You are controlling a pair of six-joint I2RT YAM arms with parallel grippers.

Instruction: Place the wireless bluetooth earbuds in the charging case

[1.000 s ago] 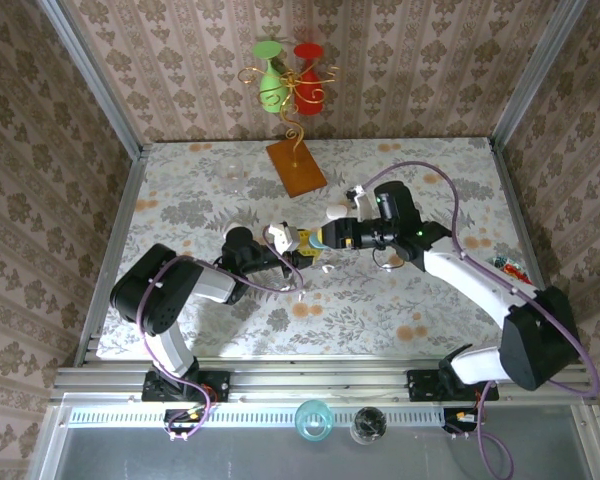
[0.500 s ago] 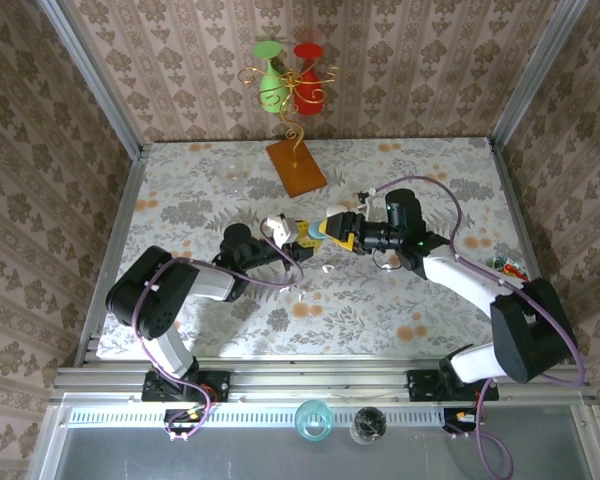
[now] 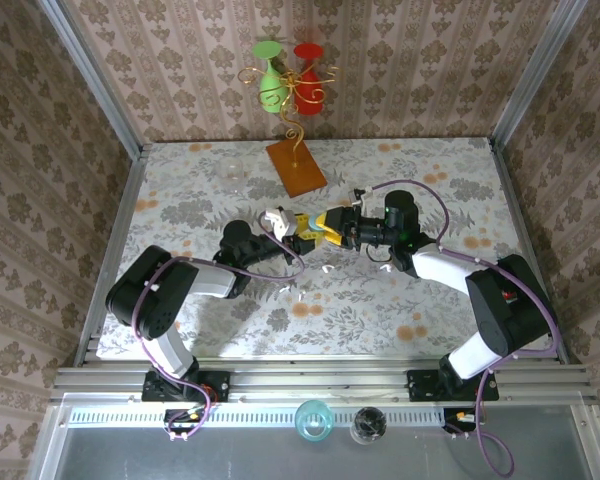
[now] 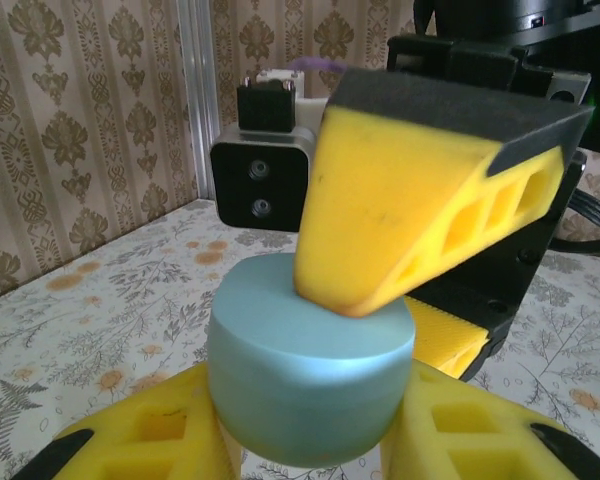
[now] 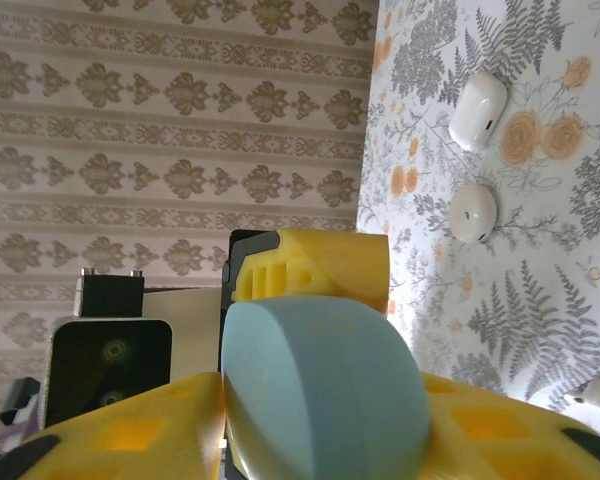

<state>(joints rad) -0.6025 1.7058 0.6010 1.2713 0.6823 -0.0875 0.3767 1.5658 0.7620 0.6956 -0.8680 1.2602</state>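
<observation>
**Both hands on the case, earbuds loose on the tabletop**

We see the two arms meet around the middle of the floral tabletop (image 3: 400, 290), the left hand (image 3: 298, 227) reaching in from the left and the right hand (image 3: 330, 224) from the right. The light-blue charging case (image 4: 310, 385) sits between them, lifted clear of the surface. The left hand pinches it between its yellow fingers (image 4: 150, 440). The right hand pinches the same case, one of its yellow fingers (image 4: 410, 200) pressing on the case's flat top in the left wrist view. In the right wrist view we find two white earbud cases lying side by side on the tabletop, well apart from the case, and neither hand touches them.
</observation>
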